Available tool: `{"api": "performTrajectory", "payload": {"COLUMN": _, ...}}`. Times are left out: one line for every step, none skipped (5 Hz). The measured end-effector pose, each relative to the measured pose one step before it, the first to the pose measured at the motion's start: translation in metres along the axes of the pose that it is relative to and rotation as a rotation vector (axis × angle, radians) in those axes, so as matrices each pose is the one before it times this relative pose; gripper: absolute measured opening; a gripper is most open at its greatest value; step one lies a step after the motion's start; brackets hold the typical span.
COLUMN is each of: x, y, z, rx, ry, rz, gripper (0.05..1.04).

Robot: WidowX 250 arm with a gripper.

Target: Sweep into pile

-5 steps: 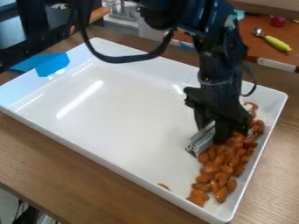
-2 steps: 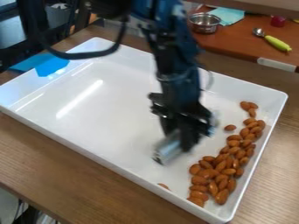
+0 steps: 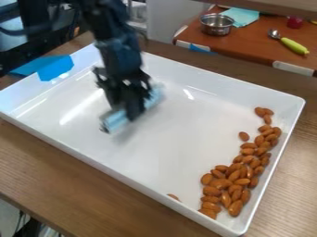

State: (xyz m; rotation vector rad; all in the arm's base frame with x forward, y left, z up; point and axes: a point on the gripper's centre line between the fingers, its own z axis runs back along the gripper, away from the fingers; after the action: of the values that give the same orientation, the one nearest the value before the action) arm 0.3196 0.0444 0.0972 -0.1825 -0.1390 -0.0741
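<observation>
Gripper [image 3: 132, 114], black: clenched on a pale, shiny bar [image 3: 115, 121], held crosswise over the left-hand half of the tray, apart from the nuts; bar clear of the tray floor. Almonds [image 3: 232, 183], brown: one long cluster beside the tray's right-hand wall, a stray just beside it, another at the near wall. Tray [image 3: 167, 139]: white, rectangular, walled, on a wooden table [image 3: 93, 173]. Blue tape [image 3: 54, 68]: over the middle of its left-hand wall. Behind, reddish-brown surface [image 3: 255, 48]: metal bowl [image 3: 217, 25], teal cloth [image 3: 242, 16], green-handled utensil [image 3: 293, 46].
</observation>
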Motion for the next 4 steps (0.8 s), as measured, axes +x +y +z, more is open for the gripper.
{"api": "performTrajectory", "payload": {"x": 0.00527, "y": 0.04563, "z": 0.02512, "rx": 0.0063, "ry": -0.0441, "rz": 0.0406, "gripper": 0.380}}
{"api": "performTrajectory", "payload": {"x": 0.00233, "y": 0.03424, "z": 0.00682, "rx": 0.0196, "ry": -0.0215, "rz": 0.0329, "gripper": 0.380}}
{"api": "performTrajectory", "payload": {"x": -0.00048, "y": 0.01571, "z": -0.00661, "rx": 0.0358, "ry": -0.0061, "rz": 0.0037, "gripper": 0.380}}
{"api": "performTrajectory", "payload": {"x": -0.00189, "y": 0.00878, "z": -0.01464, "rx": 0.0209, "ry": 0.0284, "rz": 0.0058, "gripper": 0.380}}
